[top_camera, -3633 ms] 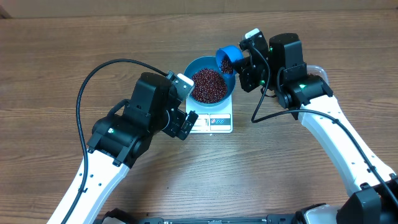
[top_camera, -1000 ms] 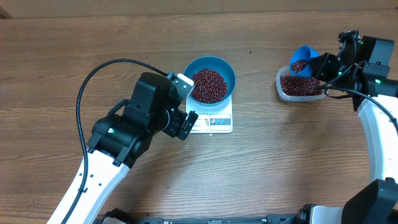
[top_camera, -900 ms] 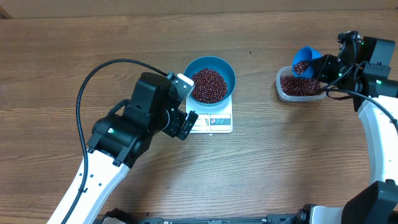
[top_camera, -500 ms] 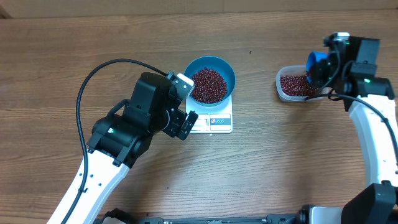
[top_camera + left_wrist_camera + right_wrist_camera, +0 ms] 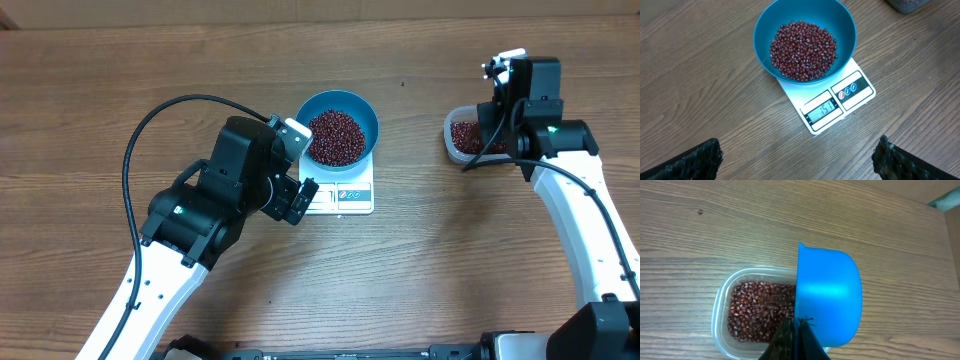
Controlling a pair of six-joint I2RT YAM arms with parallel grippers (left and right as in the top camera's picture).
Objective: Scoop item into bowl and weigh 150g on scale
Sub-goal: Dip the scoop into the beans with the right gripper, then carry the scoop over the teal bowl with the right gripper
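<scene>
Overhead, our left gripper (image 5: 303,197) stands wide open and empty, beside the scale's (image 5: 352,192) left edge. The bowl (image 5: 368,113) of beans (image 5: 335,138) sits on the scale ahead.

Left wrist: bare table (image 5: 715,100) lies between our jaws.

Right wrist: our right gripper (image 5: 794,337) pinches the blue scoop (image 5: 830,295) over the tub's (image 5: 717,305) right end.

A: What does everything stand on?
B: A brown wood-grain worktop (image 5: 420,280), with one small dark speck (image 5: 700,212) in the grain.
A: And over on the right?
B: A clear rounded-rectangular plastic tub (image 5: 717,315), flat on the wood.
A: Anything by it?
B: A small bright blue plastic scoop (image 5: 830,295) — tipped on its side, rim facing left in the right wrist view, over the tub's right end. Whether they touch, I cannot tell.
</scene>
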